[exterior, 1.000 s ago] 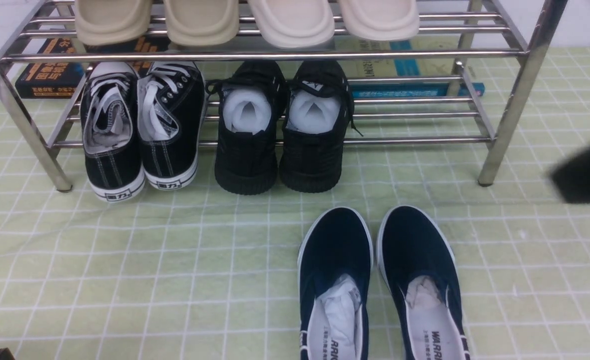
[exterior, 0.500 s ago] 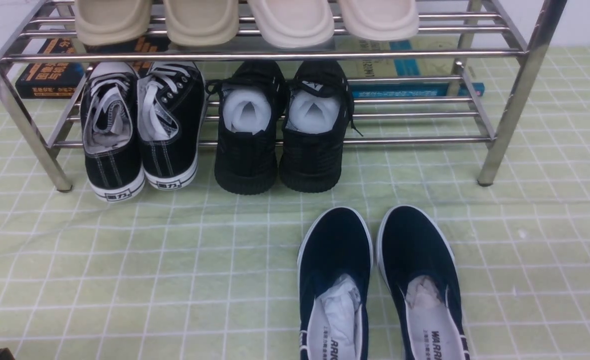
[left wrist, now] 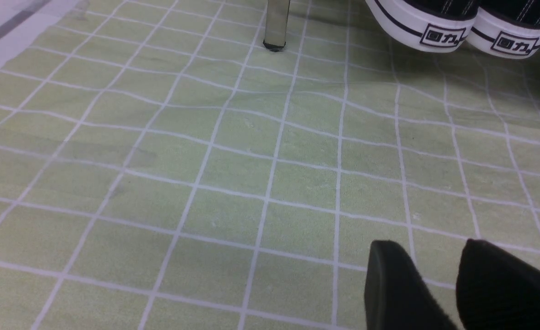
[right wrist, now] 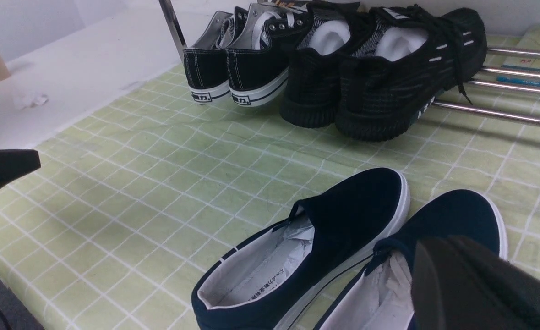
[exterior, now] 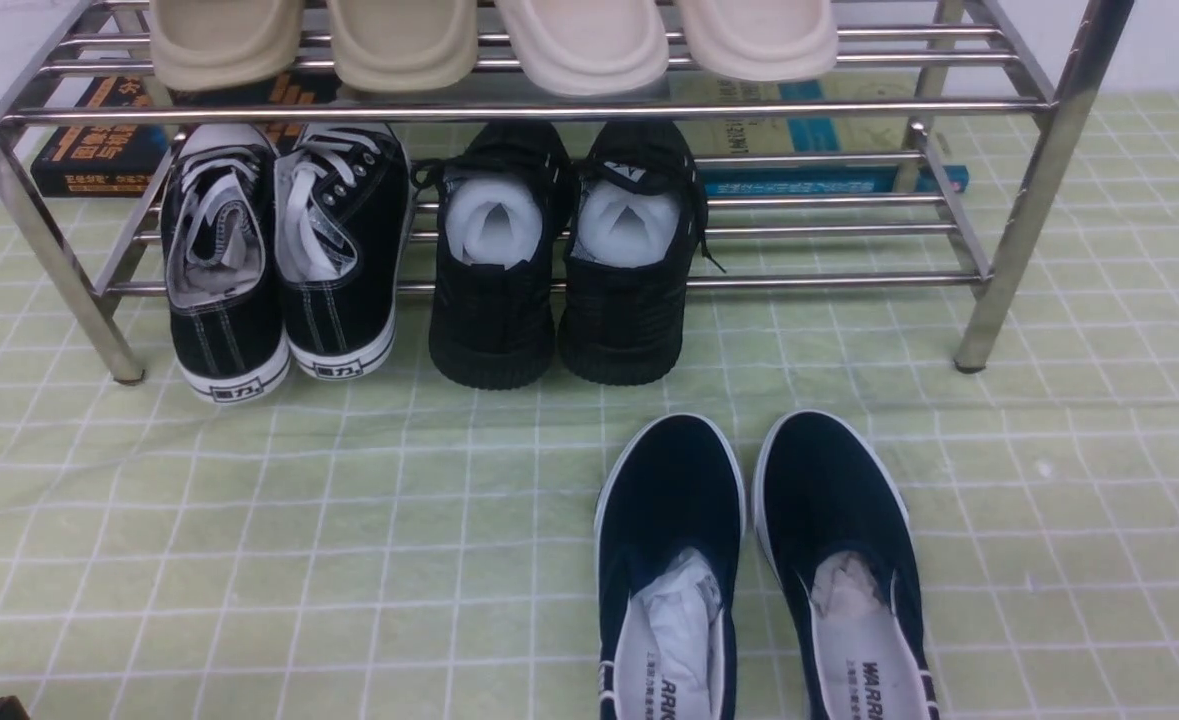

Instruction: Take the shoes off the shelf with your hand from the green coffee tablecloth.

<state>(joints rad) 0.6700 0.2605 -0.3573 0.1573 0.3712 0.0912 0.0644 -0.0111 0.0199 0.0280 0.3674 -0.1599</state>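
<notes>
Pale yellow-green gridded tablecloth (exterior: 249, 540) carries my navy canvas slip-ons (exterior: 759, 570) side by side, in front of the steel-tube shoe rack (exterior: 1009, 240). Left gripper (left wrist: 439, 284) jaws stand parted, empty; right gripper (right wrist: 476, 284) jaws closed, holding nothing.

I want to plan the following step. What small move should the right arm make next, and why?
Probably nothing more than staying back, clear of the shoes. They already lie side by side on the tablecloth, in front of the shelf and apart from it. The right gripper is shut, holds nothing and hangs by the heel of one shoe. The task looks done.
</notes>
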